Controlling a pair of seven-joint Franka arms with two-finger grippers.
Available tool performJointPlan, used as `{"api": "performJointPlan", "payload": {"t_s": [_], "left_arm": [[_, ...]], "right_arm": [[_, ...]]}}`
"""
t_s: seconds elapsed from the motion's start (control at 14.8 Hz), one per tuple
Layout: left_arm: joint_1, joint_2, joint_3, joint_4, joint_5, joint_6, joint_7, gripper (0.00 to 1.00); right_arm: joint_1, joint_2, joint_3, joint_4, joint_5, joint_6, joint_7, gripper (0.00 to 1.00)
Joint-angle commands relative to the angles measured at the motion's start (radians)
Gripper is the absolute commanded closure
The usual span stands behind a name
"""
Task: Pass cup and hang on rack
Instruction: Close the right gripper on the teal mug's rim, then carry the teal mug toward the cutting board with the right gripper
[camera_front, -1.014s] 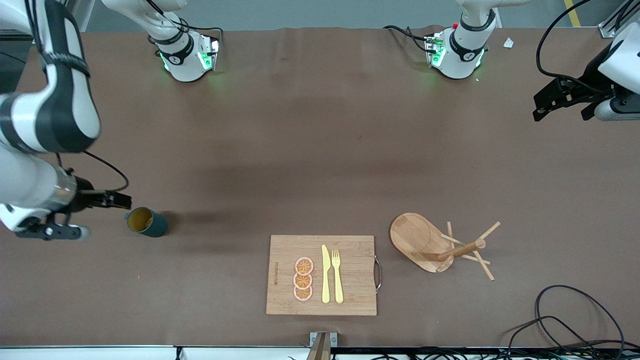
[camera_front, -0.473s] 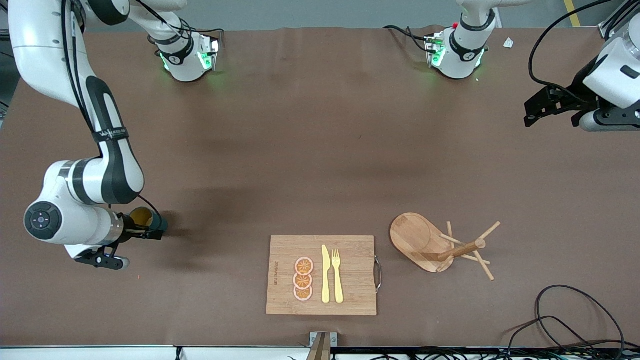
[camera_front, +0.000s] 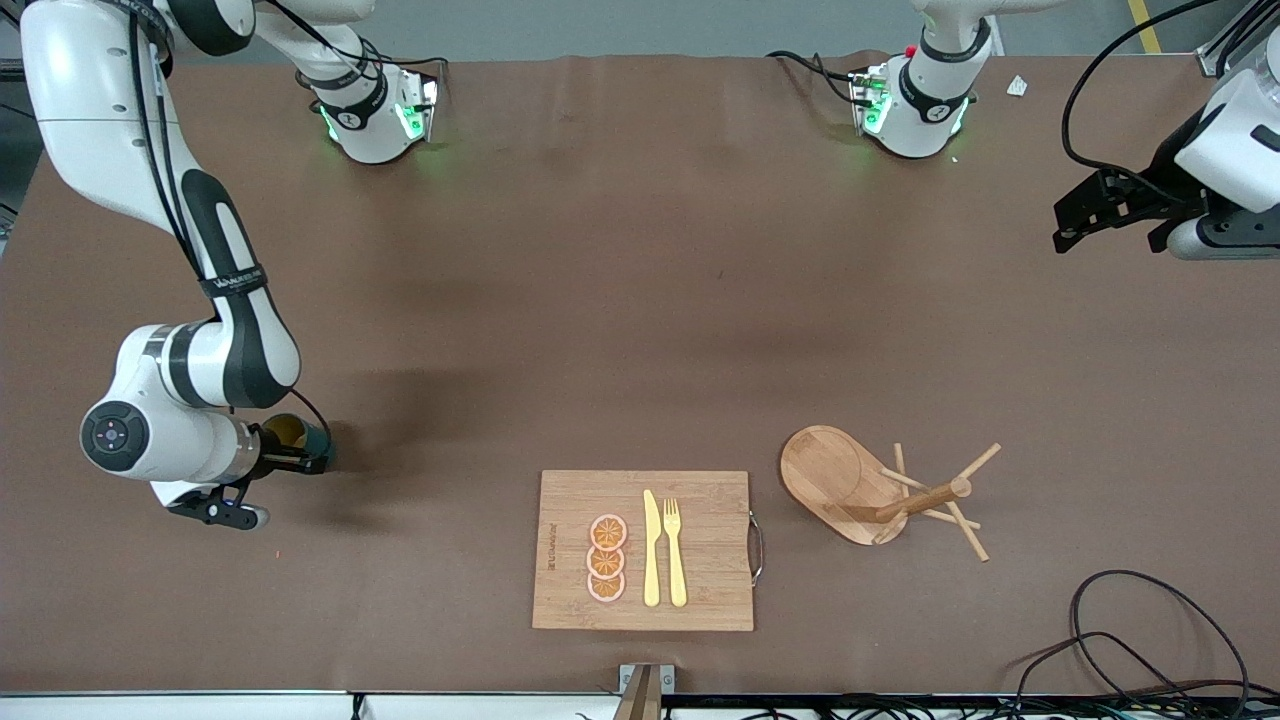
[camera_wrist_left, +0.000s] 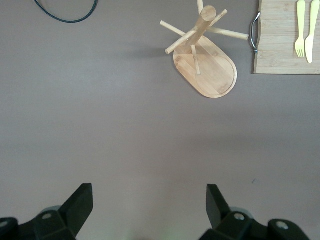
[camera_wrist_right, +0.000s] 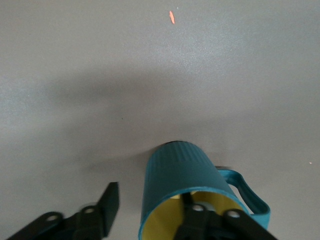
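The dark teal cup (camera_front: 318, 441) lies on its side on the table toward the right arm's end, its yellowish mouth facing my right gripper (camera_front: 298, 458). In the right wrist view the cup (camera_wrist_right: 177, 167) fills the lower middle, its handle to one side. My right gripper (camera_wrist_right: 150, 195) is open and straddles the cup's wall, one finger inside the mouth and one outside with a gap. The wooden rack (camera_front: 845, 480) stands beside the cutting board, toward the left arm's end, and shows in the left wrist view (camera_wrist_left: 210, 67). My left gripper (camera_front: 1075, 215) is open and empty (camera_wrist_left: 150, 192), high over that end.
A bamboo cutting board (camera_front: 700, 540) with a yellow knife, a fork and orange slices lies near the front camera's edge, and also shows in the left wrist view (camera_wrist_left: 280, 50). Black cables (camera_front: 1150, 630) loop at the corner near the rack.
My right arm has swung in and brought its gripper from beside the cup onto the cup's mouth, one finger now inside. The left gripper has shifted only slightly.
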Motion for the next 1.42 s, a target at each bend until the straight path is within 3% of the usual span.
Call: {"api": "performJointPlan", "payload": {"t_s": [0.0, 0.2, 0.54, 0.81, 1.08, 1.35], "left_arm": [[0.007, -0.005, -0.003, 0.008, 0.001, -0.014, 0.025, 0.0], [0.007, -0.002, 0.002, 0.008, 0.003, -0.014, 0.022, 0.0], [0.005, -0.005, 0.005, 0.01, 0.003, -0.014, 0.025, 0.0], [0.007, -0.004, 0.005, 0.01, -0.002, -0.013, 0.025, 0.0], [0.007, -0.005, 0.005, 0.011, -0.004, -0.013, 0.025, 0.0], [0.01, -0.005, 0.008, 0.013, 0.001, -0.013, 0.025, 0.0]], "right_arm": [[-0.008, -0.027, 0.007, -0.028, -0.001, 0.004, -0.004, 0.89], [-0.008, -0.027, 0.007, -0.019, -0.001, 0.004, -0.048, 0.99], [0.091, -0.027, 0.012, 0.14, 0.025, -0.109, -0.009, 1.0], [0.303, -0.006, 0.012, 0.206, 0.125, -0.118, 0.348, 1.0], [0.548, 0.158, 0.012, 0.447, 0.128, -0.102, 0.817, 1.0], [0.7, 0.283, 0.012, 0.512, 0.128, 0.119, 1.218, 0.99]]}}
